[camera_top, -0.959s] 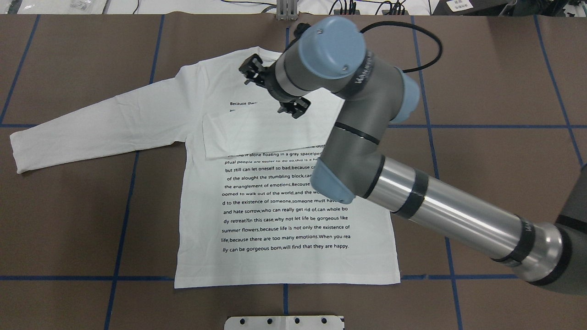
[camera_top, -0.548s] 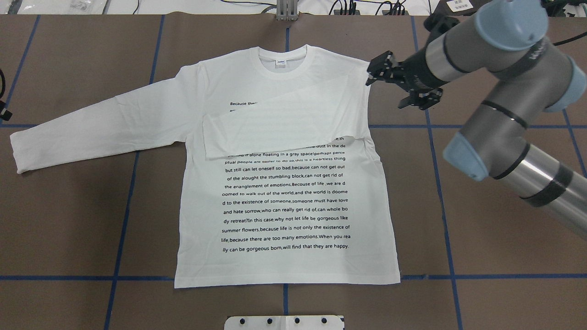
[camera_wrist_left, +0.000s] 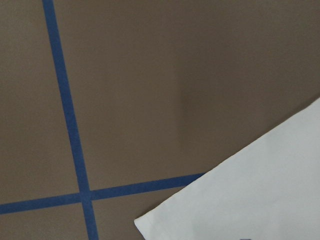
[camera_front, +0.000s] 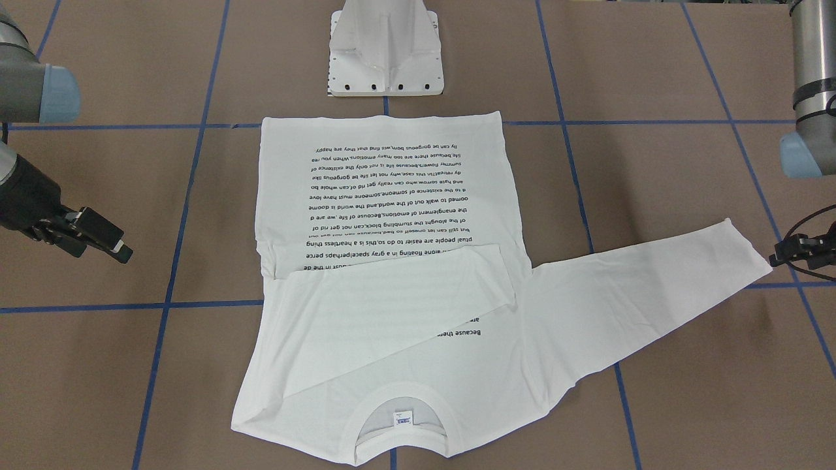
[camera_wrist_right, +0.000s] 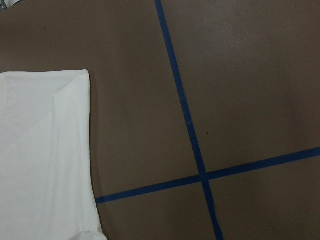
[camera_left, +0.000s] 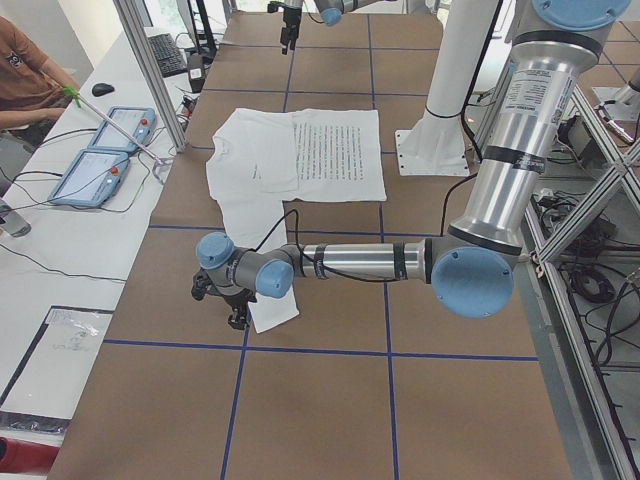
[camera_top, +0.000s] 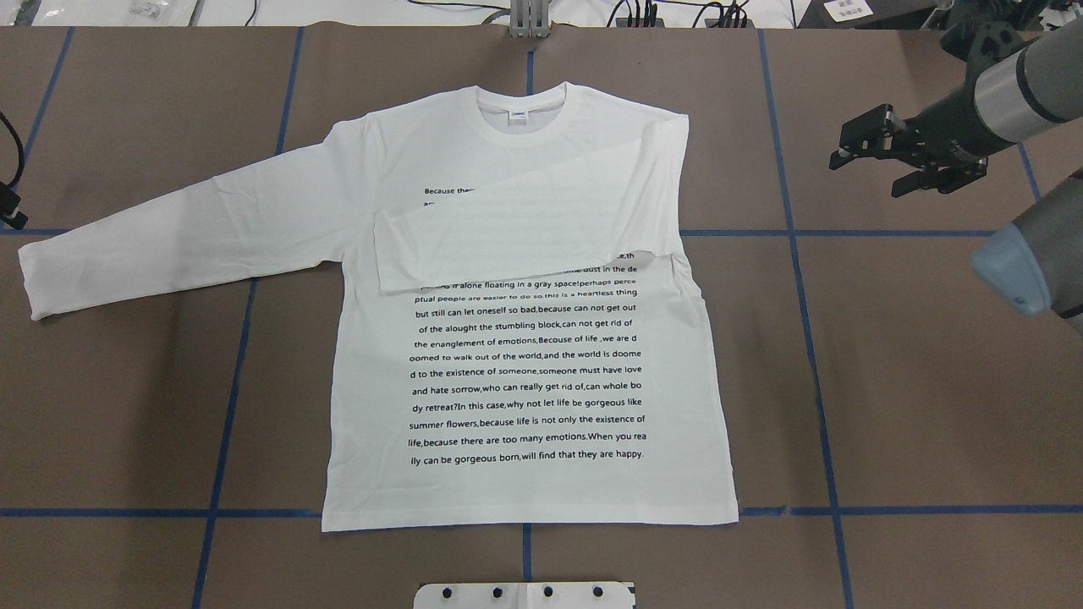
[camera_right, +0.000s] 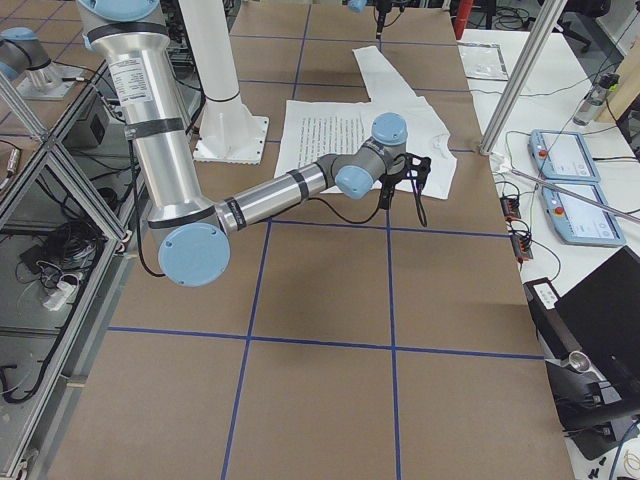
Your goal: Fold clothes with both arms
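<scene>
The white T-shirt (camera_top: 525,372) lies flat on the worktop (camera_top: 888,381), print upward, its collar (camera_top: 522,110) at the end far from the white pedestal base (camera_front: 385,52) and its hem at the near end. One sleeve (camera_top: 525,228) is already laid across the chest just below the collar, covering the top lines of text. The other sleeve (camera_top: 169,237) is unfolded; its long axis runs from the shoulder beside the collar out to the robot's left, slanting a little toward the hem end.

The right hand (camera_top: 871,165) hangs over bare worktop well out from the collar on the robot's right; its fingers are spread and hold nothing, and its wrist camera shows only the folded shoulder edge at one side. The left hand (camera_front: 780,254) sits far out from the collar on the opposite side, just beside the cuff of the outstretched sleeve; its fingers are still mostly open; its wrist camera shows the cuff corner lying flat.

As I judge it, the left arm is far the nearer; the cuff would have to travel back along the sleeve's own line, toward the collar and across the chest.
</scene>
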### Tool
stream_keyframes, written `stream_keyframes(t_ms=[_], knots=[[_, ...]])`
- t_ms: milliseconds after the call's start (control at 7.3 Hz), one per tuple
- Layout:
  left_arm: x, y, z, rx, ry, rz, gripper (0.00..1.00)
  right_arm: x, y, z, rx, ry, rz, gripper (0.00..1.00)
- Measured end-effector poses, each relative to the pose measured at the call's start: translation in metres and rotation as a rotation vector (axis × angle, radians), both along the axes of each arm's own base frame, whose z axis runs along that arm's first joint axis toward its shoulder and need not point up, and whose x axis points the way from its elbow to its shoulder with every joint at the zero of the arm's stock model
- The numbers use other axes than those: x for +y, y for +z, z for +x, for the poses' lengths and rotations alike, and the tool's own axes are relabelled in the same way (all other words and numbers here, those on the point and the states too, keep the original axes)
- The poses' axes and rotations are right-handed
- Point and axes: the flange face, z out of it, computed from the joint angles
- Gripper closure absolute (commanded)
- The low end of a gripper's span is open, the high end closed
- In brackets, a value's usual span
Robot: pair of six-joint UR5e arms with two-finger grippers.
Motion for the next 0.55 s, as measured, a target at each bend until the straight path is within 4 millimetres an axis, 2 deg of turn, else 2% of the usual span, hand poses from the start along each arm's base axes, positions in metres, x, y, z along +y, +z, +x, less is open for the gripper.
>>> stream_keyframes(t_ms=[274,548], knots=[[0.005,0.019,0.015,0.003,0.023,0.008,0.25,0.001,0.005,0.002,0.005,-0.001,0.001,0.01],[0.011,0.027,0.034,0.008,0.057,0.023,0.41,0.001,0.005,0.003,0.009,0.003,0.003,0.01]])
